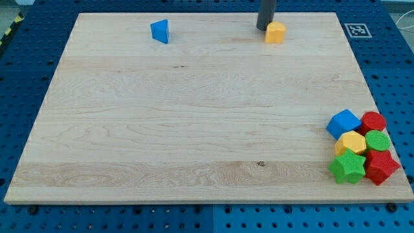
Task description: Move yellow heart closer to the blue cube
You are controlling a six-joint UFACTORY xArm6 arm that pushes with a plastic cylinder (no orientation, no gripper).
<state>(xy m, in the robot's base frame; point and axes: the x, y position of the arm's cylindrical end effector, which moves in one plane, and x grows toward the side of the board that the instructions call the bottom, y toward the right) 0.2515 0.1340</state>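
My tip [264,28] comes down from the far edge of the desk [194,129], a pale wooden board lying on a blue pegboard surface [19,77]. The tip sits just left of the yellow heart [275,32], touching it or very nearly so; the small gap cannot be judged. There is no claw on this arm, only the straight dark rod, so nothing is gripped and no opening can be read.

The yellow heart lies near the far edge of the desk, a little right of centre. Well to its left, also near the far edge, stands a blue triangular block [160,31], alone.

The blue cube [343,123] is well apart from the heart, at the near right corner of the desk. It is the leftmost and one of the farthest pieces in a tight cluster of 6 blocks. Just to its right is a red round block [373,121]. Touching its near side is a yellow hexagonal block [352,142], with a green round block [378,140] beside that on the right. Nearest of all are a green star [347,167] and, to its right, a red star-like block [381,167] at the desk's right edge.

A black and white marker tag [356,30] sits at the far right corner of the desk.
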